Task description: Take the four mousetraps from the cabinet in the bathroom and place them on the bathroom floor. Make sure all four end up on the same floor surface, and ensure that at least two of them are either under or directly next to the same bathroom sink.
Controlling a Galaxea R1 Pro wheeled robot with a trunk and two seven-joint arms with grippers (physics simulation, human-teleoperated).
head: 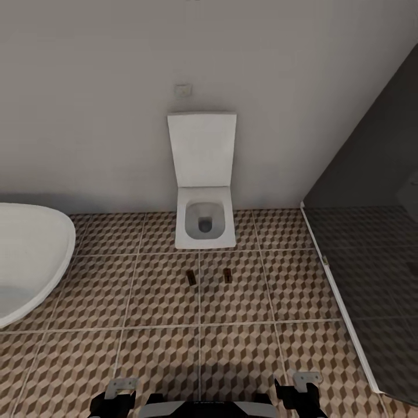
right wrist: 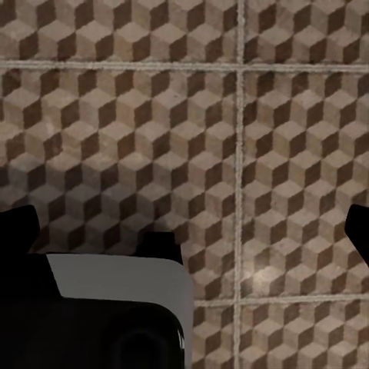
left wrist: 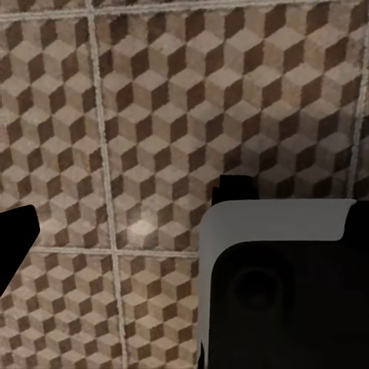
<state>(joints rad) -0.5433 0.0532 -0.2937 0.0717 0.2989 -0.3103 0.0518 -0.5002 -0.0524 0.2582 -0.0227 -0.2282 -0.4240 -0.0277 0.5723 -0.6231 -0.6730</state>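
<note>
Two mousetraps, small dark-brown plates, lie on the bathroom floor point(head: 162, 302) in front of the white toilet: one mousetrap point(head: 191, 277) on the left and another mousetrap point(head: 227, 275) on the right. They lie apart, either side of a grout line. My left gripper point(head: 114, 400) and right gripper point(head: 302, 395) hang low at the bottom of the head view, far from the traps. In the right wrist view the right gripper point(right wrist: 184, 231) is open, with dark fingertips point(right wrist: 15, 231) wide apart over bare tile. The left fingertip point(left wrist: 15, 238) sits at the frame edge with nothing held. The cabinet and the sink are out of view.
A square white toilet point(head: 204, 223) with raised lid stands against the back wall. The rounded white bathtub point(head: 29, 261) fills the left side. A dark glass shower screen point(head: 371, 278) with a white sill closes the right. My own base point(left wrist: 284, 292) shows below both wrists.
</note>
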